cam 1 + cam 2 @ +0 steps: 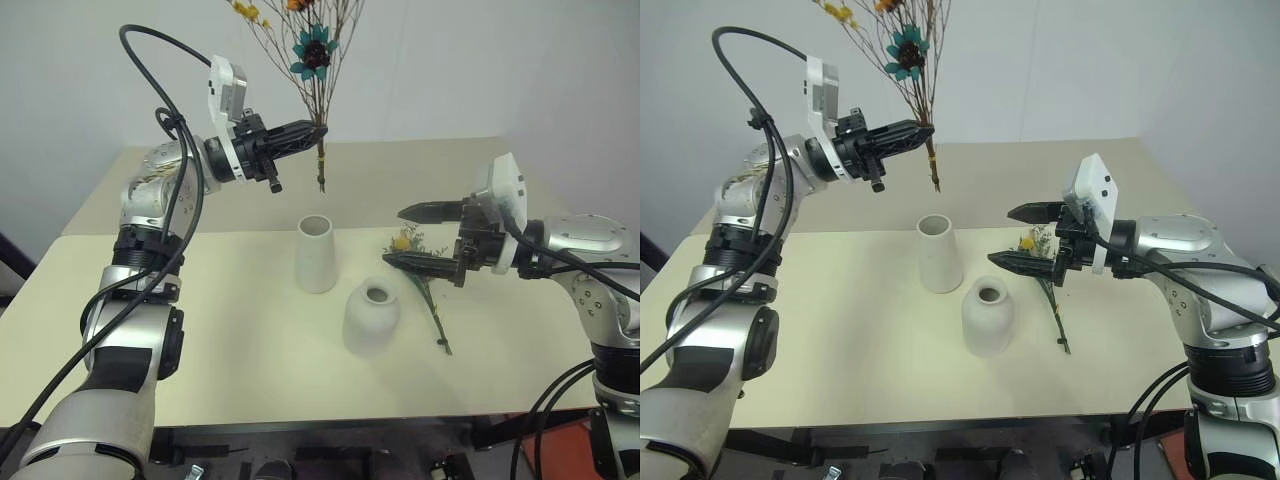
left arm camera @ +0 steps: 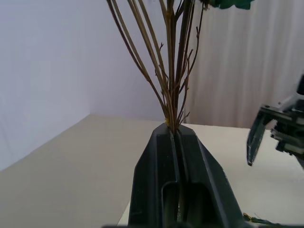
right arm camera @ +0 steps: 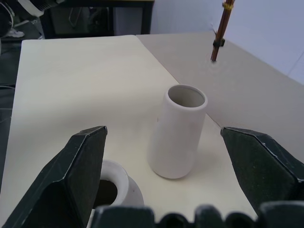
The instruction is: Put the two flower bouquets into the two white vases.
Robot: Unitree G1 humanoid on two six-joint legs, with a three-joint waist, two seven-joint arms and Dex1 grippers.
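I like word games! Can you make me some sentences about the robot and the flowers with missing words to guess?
1. The left gripper holds the big bouquet by its ____.
2. The right gripper is ____ and holds nothing.
3. The small sprig lies on the ____.
4. The tall vase and the round vase are both ____ inside.

Missing words: stems; open; table; empty

Two vases stand on the table (image 1: 200,330), near the middle. Tall vase (image 1: 315,253) sits behind and a bit left of the short vase (image 1: 371,317), close but apart. Small sprig (image 1: 425,285) lies flat on the table, just right of the short vase. Big bouquet (image 1: 318,90) hangs upright in the left gripper (image 1: 318,129), above and behind the tall vase. Right gripper (image 1: 412,236) hovers over the sprig's bloom end, right of both vases.
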